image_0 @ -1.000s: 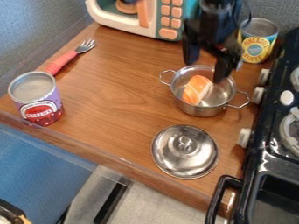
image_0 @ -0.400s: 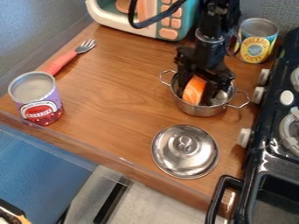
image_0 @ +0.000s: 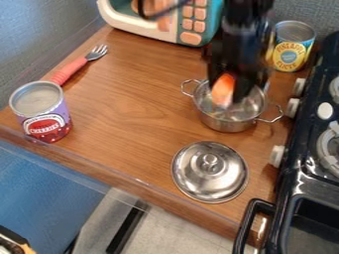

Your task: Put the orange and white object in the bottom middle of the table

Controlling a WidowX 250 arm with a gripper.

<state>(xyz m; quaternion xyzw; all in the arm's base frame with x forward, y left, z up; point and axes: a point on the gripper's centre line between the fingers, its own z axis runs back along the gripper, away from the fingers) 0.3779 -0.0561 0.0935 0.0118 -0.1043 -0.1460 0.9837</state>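
Orange and white object [image_0: 223, 89] just rose off pot floor, pinched between my narrowed fingers [image_0: 245, 90]; cannot tell if it clears rim. Left: near-middle wood of table [image_0: 132, 146], likely goal, so carry leftward and nearer. Then lid [image_0: 210, 172], near; best avoided when lowering. Right: pot [image_0: 228, 124]; its wall could knock load loose.

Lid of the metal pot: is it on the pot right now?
No, the lid lies on the wooden table, apart from the pot.
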